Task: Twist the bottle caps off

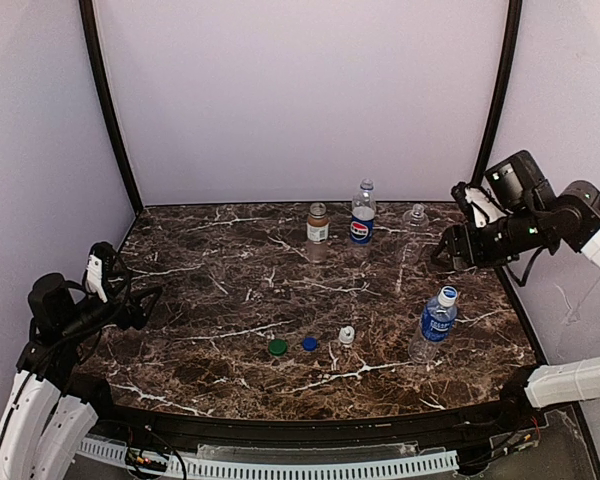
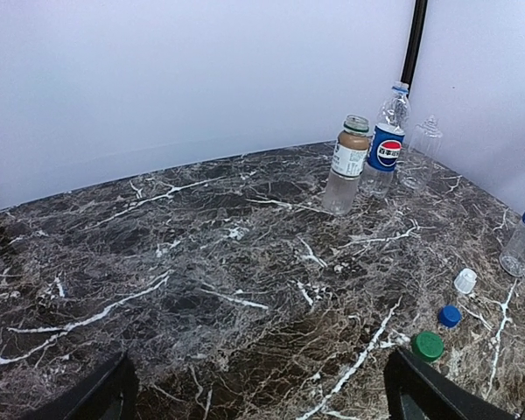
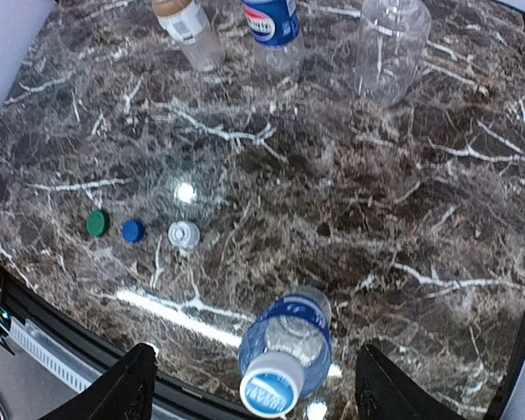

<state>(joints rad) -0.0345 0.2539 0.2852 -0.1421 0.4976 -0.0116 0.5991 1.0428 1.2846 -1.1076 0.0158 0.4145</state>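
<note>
Currently gripping nothing with either arm. Holding the left gripper [image 2: 261, 376] spread wide, raised over the left side of the table [image 1: 200, 290], well apart from every bottle and cap. Hovering the right gripper [image 1: 446, 250] over the right side, fingers [image 3: 131, 385] standing apart with nothing between them, raised above and behind the blue-label bottle [image 1: 435, 328]. Viewing that bottle from above at the right wrist: standing upright near the front right edge, marked cap [image 1: 447, 296] sitting on its neck. Finding three loose caps lying in a row near front centre: green cap [image 1: 277, 347] leftmost, blue cap [image 1: 309, 343] just beside it, white cap [image 1: 347, 336] rightmost, nearest the blue-label bottle. Finding three further bottles standing upright along the far side: brown bottle [image 1: 318, 228], Pepsi bottle [image 1: 362, 222] just beside it, clear bottle [image 1: 416, 215] farther right, apart from both.
</note>
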